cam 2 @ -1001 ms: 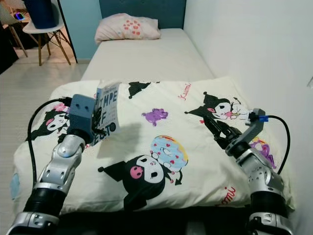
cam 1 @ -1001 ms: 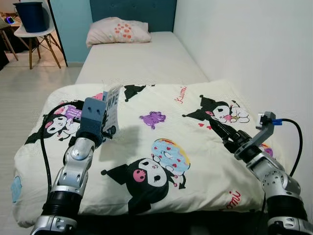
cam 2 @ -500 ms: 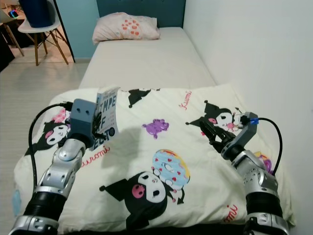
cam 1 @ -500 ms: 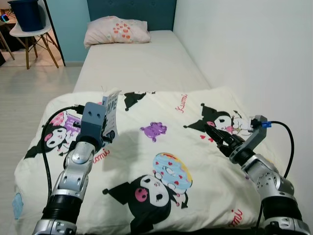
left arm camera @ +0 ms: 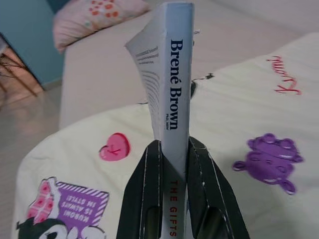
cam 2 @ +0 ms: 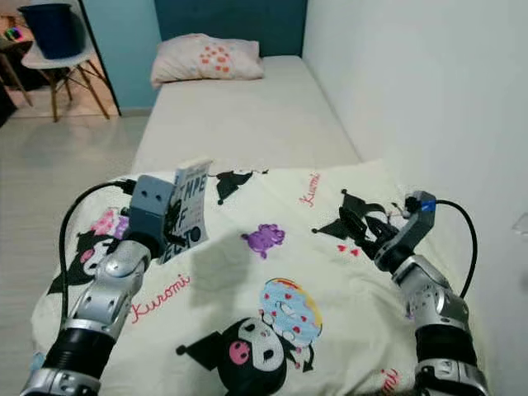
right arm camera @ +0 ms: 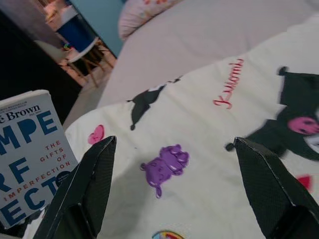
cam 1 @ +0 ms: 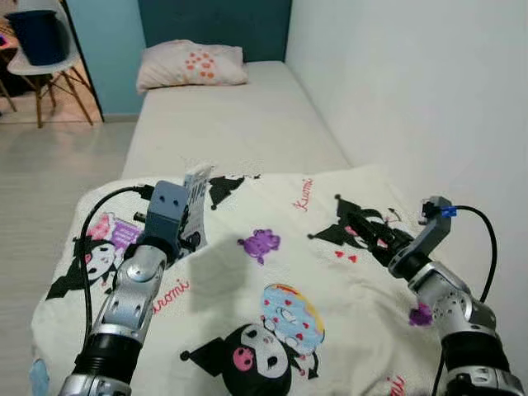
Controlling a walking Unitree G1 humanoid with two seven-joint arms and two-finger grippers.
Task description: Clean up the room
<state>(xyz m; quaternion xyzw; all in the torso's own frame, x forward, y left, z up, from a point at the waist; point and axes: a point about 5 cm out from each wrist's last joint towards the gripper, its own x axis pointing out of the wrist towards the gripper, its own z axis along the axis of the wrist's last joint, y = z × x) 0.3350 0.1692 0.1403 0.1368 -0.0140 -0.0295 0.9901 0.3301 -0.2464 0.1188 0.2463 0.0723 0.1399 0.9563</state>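
My left gripper (left arm camera: 173, 147) is shut on a white paperback book (cam 1: 196, 191), clamping it by the lower spine. The book (left arm camera: 172, 84) stands upright above the left part of a cream blanket (cam 1: 280, 272) printed with cartoon figures. The spine reads "Brené Brown" and the cover (right arm camera: 30, 149) has blue and red lettering. My right gripper (cam 1: 371, 233) hovers well above the blanket's right side, close to the wall. Its fingers (right arm camera: 84, 194) are spread wide open with nothing between them.
The blanket lies spread over the near end of a bed (cam 1: 235, 124) that runs along the white wall on the right. A pink-patterned pillow (cam 1: 190, 66) sits at the headboard. A white chair (cam 1: 33, 70) carrying a dark blue bin (cam 1: 37, 33) stands on the pale floor at far left.
The whole picture has shifted, so the camera moved. The left gripper still holds the book, now turned more edge-on. The right gripper sits a little higher over the blanket.
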